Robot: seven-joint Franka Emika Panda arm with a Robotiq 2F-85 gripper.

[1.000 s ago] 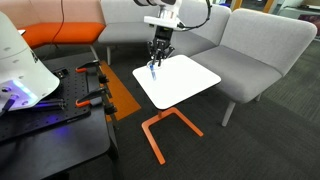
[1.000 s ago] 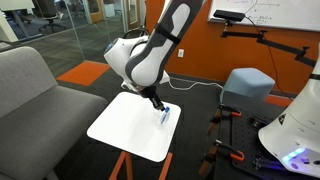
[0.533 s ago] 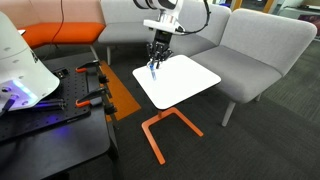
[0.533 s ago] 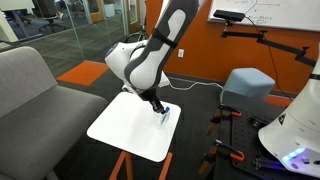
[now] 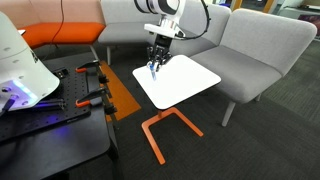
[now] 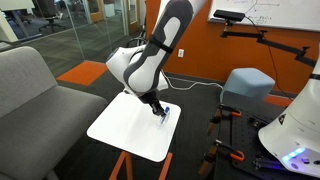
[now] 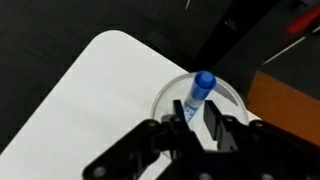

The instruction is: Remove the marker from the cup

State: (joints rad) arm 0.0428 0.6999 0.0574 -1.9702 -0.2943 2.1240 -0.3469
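Observation:
In the wrist view the blue marker [image 7: 201, 86], with a paler whitish lower part, stands tilted in the small clear round cup [image 7: 164, 97] near the edge of the white table [image 7: 90, 100]. My gripper [image 7: 195, 118] is right above the cup, its two black fingers open around the marker's lower part. In both exterior views the gripper [image 5: 155, 61] [image 6: 157, 107] hangs over the table's edge with the marker [image 5: 153, 70] [image 6: 164, 114] at its tips. The cup is too small to make out there.
The white table [image 5: 185, 85] [image 6: 125, 130] stands on an orange frame [image 5: 165, 130]. Grey sofas [image 5: 255, 50] [image 6: 30, 90] surround it. A black bench with tools [image 5: 60, 100] and a white device [image 6: 295, 120] are close by.
The gripper has come down slightly with the marker between its fingers.

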